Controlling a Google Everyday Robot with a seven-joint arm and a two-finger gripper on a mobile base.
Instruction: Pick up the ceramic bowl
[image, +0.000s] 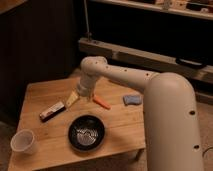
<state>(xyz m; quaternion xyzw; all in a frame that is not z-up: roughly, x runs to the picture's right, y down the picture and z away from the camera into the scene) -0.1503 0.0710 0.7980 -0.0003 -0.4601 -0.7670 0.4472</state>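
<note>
The ceramic bowl (86, 132) is round, shallow and glossy black, with a pale ringed pattern inside. It sits upright near the front edge of the wooden table (120, 125). My gripper (73, 99) hangs at the end of the white arm (125, 77), over the middle of the table. It is behind the bowl, slightly to its left, and not touching it. Nothing shows in the gripper.
A small white cup (24, 141) stands at the front left corner. A dark bar-shaped packet (52, 111) lies left of the gripper, an orange stick-like object (101, 103) just right of it, and a blue sponge (132, 99) further right. A dark shelf unit (150, 30) stands behind the table.
</note>
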